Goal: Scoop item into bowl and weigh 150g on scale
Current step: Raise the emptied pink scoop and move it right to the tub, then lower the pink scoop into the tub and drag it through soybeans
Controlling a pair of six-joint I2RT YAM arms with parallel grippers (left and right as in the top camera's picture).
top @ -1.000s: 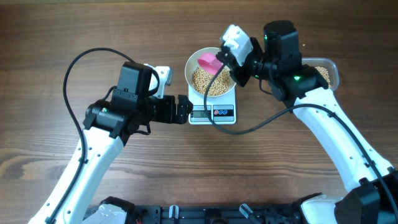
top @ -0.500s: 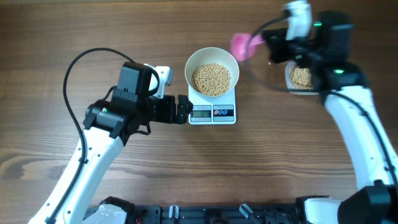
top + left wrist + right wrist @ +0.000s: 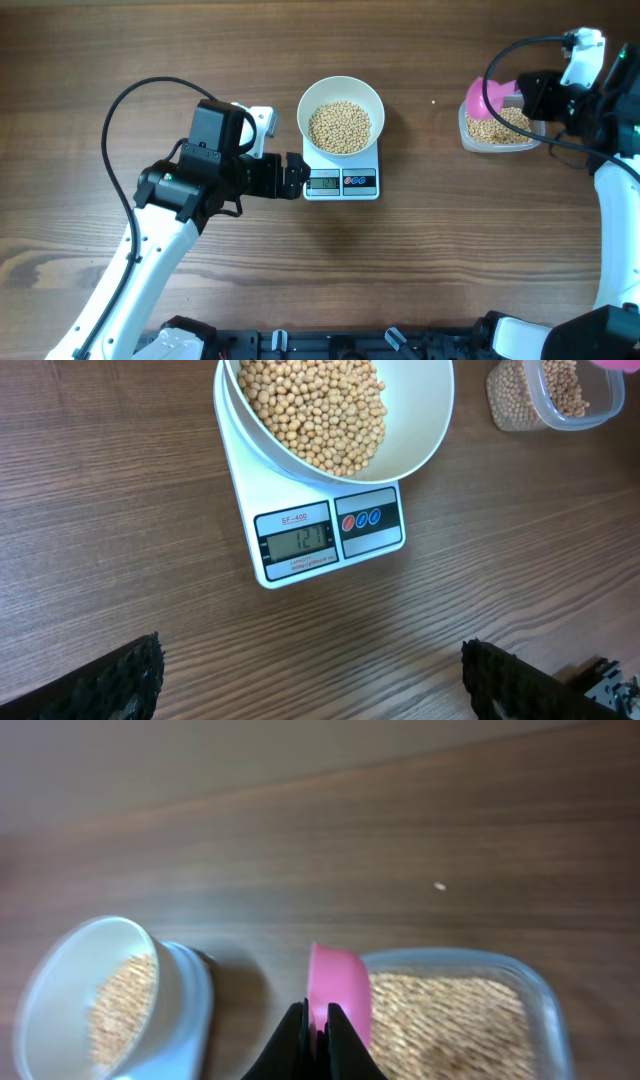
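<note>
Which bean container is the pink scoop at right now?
The clear plastic tub on the right; the scoop is at its left rim. The white bowl stands apart on the scale.

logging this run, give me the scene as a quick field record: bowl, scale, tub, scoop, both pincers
bowl: white, on the scale, part full of beans
scale: display looks like 127, short of target
tub: clear, right of the scale, beans inside
scoop: pink, above the tub's left end
right pincer: shut on the scoop
left pincer: open, empty, just left of the scale
</note>
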